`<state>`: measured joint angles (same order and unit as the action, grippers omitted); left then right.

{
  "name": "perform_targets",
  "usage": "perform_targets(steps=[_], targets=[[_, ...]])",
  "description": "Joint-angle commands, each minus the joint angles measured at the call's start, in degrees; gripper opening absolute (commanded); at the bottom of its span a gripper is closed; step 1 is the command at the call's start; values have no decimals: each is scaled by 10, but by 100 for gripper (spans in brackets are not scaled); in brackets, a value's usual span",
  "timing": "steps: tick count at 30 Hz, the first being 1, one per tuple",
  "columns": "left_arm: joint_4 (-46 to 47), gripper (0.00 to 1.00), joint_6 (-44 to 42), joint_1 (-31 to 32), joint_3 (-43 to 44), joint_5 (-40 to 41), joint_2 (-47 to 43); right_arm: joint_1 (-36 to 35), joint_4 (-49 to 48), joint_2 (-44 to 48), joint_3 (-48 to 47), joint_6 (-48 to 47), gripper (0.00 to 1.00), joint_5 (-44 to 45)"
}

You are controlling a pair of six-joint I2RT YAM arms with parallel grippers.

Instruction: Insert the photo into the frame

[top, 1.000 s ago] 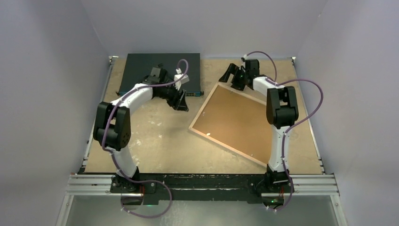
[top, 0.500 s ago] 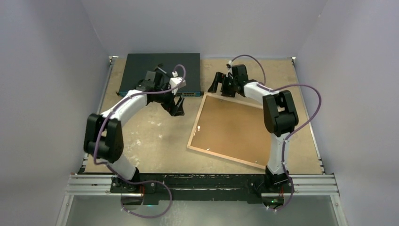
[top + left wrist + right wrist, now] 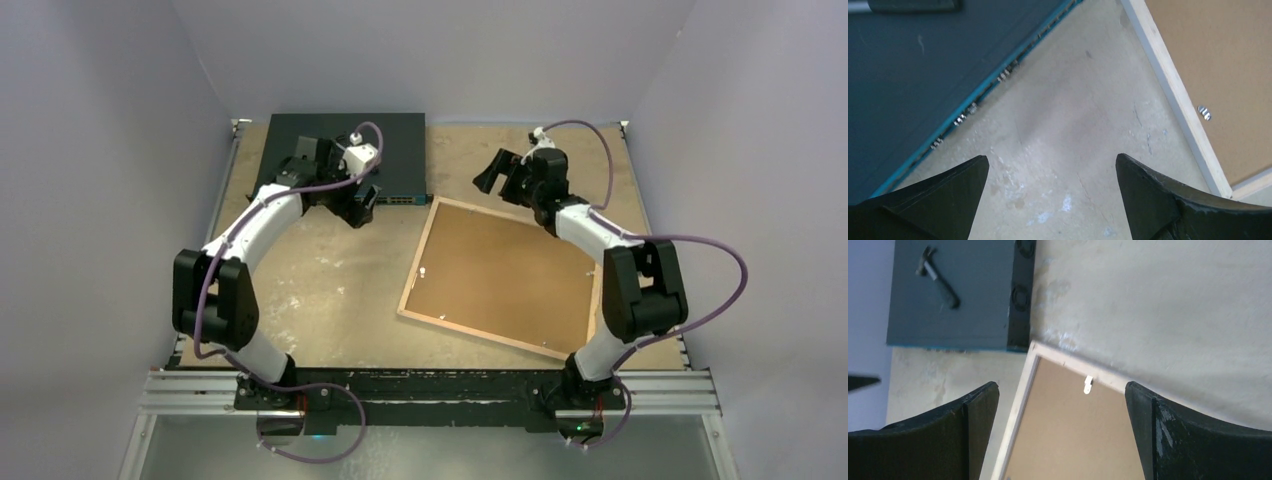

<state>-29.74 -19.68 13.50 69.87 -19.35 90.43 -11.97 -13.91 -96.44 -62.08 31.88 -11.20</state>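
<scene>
Overhead, the frame (image 3: pixel 418 257) lies face down on the right half of the table (image 3: pixel 330 290), its wood rim up and a brown backing board (image 3: pixel 505 270) filling it. That side is up, I judge, because a print is loaded from the back. The photo shows in no view, so I cannot tell whether it sits under the board. The left gripper (image 3: pixel 360 203) hangs over the near edge of a dark flat box (image 3: pixel 400 140) at the far left, clear of the frame. The right gripper (image 3: pixel 498 180) hangs just beyond the frame's far corner. Both hold nothing.

From the left wrist, the left gripper (image 3: pixel 1051 159) has its fingers spread wide, with only bare table (image 3: pixel 1063 125) between them. The box (image 3: pixel 908 85) runs along the left, its row of ports facing the table. The frame's rail (image 3: pixel 1173 100) crosses the right side, and a small metal clip (image 3: pixel 1204 112) sits on the board (image 3: pixel 1223 60), likely there to pin the board down.

From the right wrist, the right gripper (image 3: pixel 1062 387) is likewise wide open and empty, looking down on the frame's far corner (image 3: pixel 1018 410). A metal tab (image 3: pixel 1088 384) on the rail reaches over the board (image 3: pixel 1068 440). The box (image 3: pixel 958 315) lies just beyond that corner. This gripper seems well placed to work that tab or lift the corner.
</scene>
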Motion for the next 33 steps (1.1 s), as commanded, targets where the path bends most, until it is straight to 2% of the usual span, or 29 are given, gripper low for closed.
perform_targets(steps=[1, 2, 3, 4, 6, 8, 10, 12, 15, 17, 20, 24, 28, 33], targets=[[-88, 98, -10, -15, 81, -66, 75, 3, -102, 75, 72, 48, 99, -44], [-89, 98, -9, -21, 76, -96, 80, 27, -128, 66, 81, 77, 99, -101], [-48, 98, 7, -17, 55, -79, 72, 51, -136, 48, 81, 100, 99, -193], [1, 99, 27, -12, 27, -42, 40, 61, -120, 25, 70, 96, 99, -214], [79, 99, 55, -4, -32, 22, -8, 27, -52, 30, 48, 48, 99, -130], [106, 100, 66, -4, -43, 53, -38, -32, -24, 53, 50, 21, 99, -47], [122, 100, 87, -5, -48, 95, -43, -62, -22, 60, 63, 17, 99, -23], [99, 100, 121, -11, -28, 147, -27, -80, -32, 64, 82, 23, 99, -19], [51, 99, 111, -60, 0, 41, 1, -125, -44, 76, 104, 27, 99, 7], [76, 99, 113, -67, -28, 38, -10, -162, -32, 72, 106, 28, 99, 33], [123, 100, 114, -53, -76, 43, -45, -202, -36, 59, 120, 48, 99, 42], [89, 100, 136, -32, -94, -48, -31, -229, -76, 52, 149, 68, 99, 34], [109, 95, 152, 14, -135, -97, -20, -241, -106, 46, 164, 71, 99, 10], [134, 84, 185, 51, -152, -155, 43, -249, -137, 56, 193, 69, 97, -22]])
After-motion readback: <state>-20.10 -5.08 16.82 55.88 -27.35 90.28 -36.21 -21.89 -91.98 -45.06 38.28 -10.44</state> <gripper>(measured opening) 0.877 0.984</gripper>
